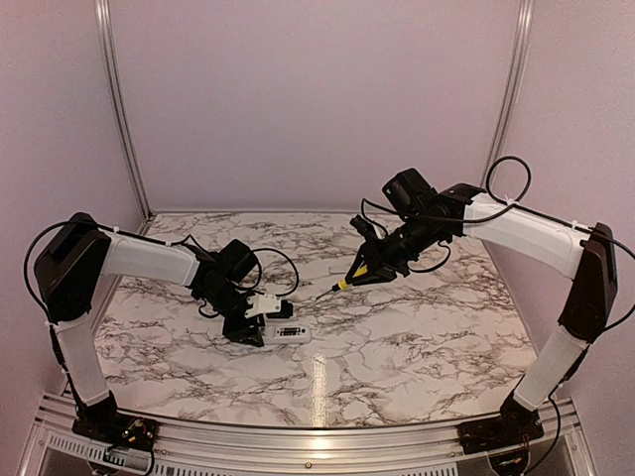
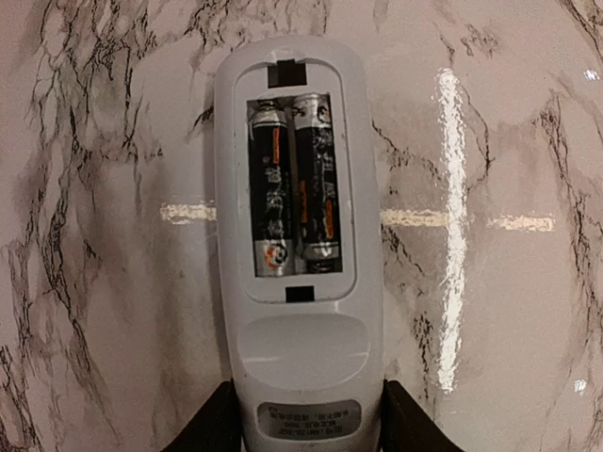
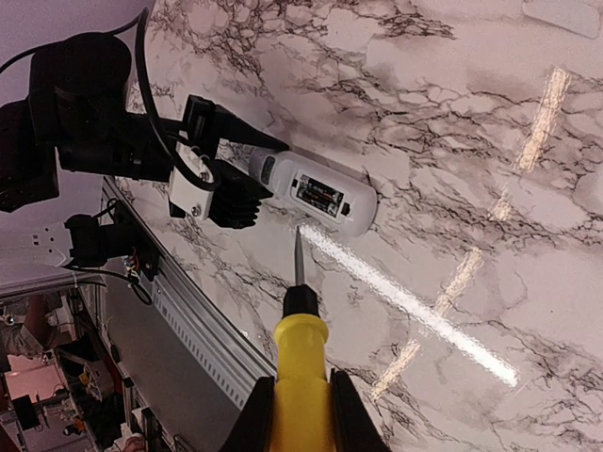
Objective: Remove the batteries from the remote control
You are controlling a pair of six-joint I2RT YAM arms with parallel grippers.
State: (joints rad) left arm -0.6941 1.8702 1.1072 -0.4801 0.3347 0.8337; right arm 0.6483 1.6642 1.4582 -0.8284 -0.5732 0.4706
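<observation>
top view: the slim white plastic remote control [image 1: 288, 333] lies flat on the white, grey-veined marble-pattern table [image 1: 417, 347], left of centre. the left gripper [image 1: 248, 325] is down at the remote control's left end, most likely to pin it so it can't slide while being worked on. the right gripper [image 1: 375, 268] hangs above the table's middle, well apart from the remote control. it carries a yellow-handled screwdriver [image 1: 352, 278] with a thin dark shaft that slants down toward the remote control. black cables [image 1: 278, 263] loop behind the left wrist but are not in the tool's line.

left wrist view: the open compartment faces up, with no cover on it. two small black cylindrical batteries [image 2: 294, 188] sit side by side in it, touching, and both are still seated. the dark fingers [image 2: 212, 428] press against both long sides of the remote control's [image 2: 301, 377] near end in a narrow clamp. this leaves the compartment uncovered for the other arm.

right wrist view: the right gripper [image 3: 300, 419] has its fingers tight on the screwdriver's [image 3: 300, 363] yellow handle. the tip points at the remote control [image 3: 325, 198] and is near it but not touching. a tool makes sense here, since the batteries look too snug in the recess for wide fingers. nothing lies between the tip and the compartment. the left gripper [image 3: 226, 202] beside it limits the approach from that end. a pale flat piece [image 3: 565, 14] at the top edge is too cropped to identify.
</observation>
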